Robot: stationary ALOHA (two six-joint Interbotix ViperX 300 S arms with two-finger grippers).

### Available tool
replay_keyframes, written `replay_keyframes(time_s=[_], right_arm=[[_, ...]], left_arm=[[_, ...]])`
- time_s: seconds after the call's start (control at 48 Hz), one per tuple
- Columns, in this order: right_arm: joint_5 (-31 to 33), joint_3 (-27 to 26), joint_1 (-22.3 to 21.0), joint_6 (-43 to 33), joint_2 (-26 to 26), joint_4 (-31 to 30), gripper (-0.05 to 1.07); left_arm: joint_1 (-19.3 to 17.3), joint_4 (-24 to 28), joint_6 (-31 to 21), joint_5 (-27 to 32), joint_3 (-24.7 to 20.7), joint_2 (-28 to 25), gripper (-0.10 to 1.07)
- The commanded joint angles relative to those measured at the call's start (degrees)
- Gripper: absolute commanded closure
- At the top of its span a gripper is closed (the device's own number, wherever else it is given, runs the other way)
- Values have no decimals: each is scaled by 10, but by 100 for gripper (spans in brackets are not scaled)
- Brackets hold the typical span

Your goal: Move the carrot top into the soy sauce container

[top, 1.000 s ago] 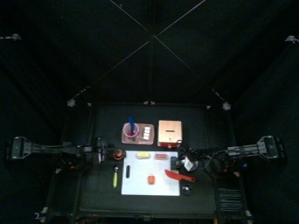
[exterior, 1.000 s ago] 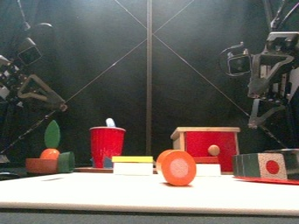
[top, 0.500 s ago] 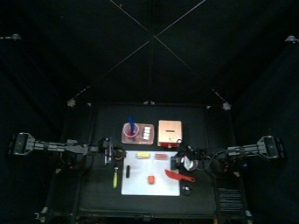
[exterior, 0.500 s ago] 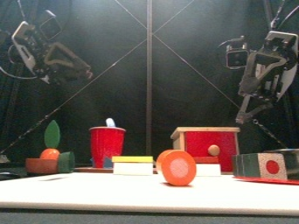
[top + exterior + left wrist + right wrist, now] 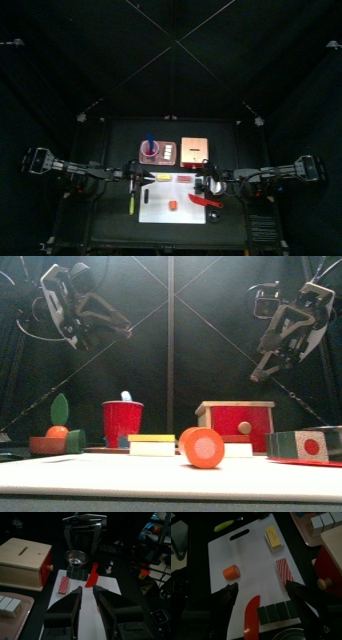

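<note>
Across your worktop (image 5: 120, 135), a white cutting board (image 5: 244, 552) lies at the middle. Both arms hang high above it: the left tool (image 5: 90, 589) stands well open with nothing in it, and the right tool (image 5: 262, 587) is spread wide and also empty. The small metal cup (image 5: 77, 558), likely the soy sauce container, sits toward the right edge. The carrot top (image 5: 59, 413), green-leafed, stands near the left edge. It's probably light, rigid and smooth, so pinch its orange base.
</note>
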State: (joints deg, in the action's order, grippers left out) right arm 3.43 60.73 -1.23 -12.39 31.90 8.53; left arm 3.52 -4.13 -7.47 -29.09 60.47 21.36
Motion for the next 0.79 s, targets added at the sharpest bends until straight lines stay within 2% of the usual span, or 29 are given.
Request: replay_keyframes(time_s=[0.0,0.583,0.771], right_arm=[[-5,-9,-1,1,5,-1,-2],[-1,7,6,0,-11,26,-2],[25,4,7,-1,-11,30,-2]], left_arm=[[2,3,2,-12,-18,-15,30],[-19,1,2,-17,-19,-26,30],[-27,1,4,-17,-17,-26,30]])
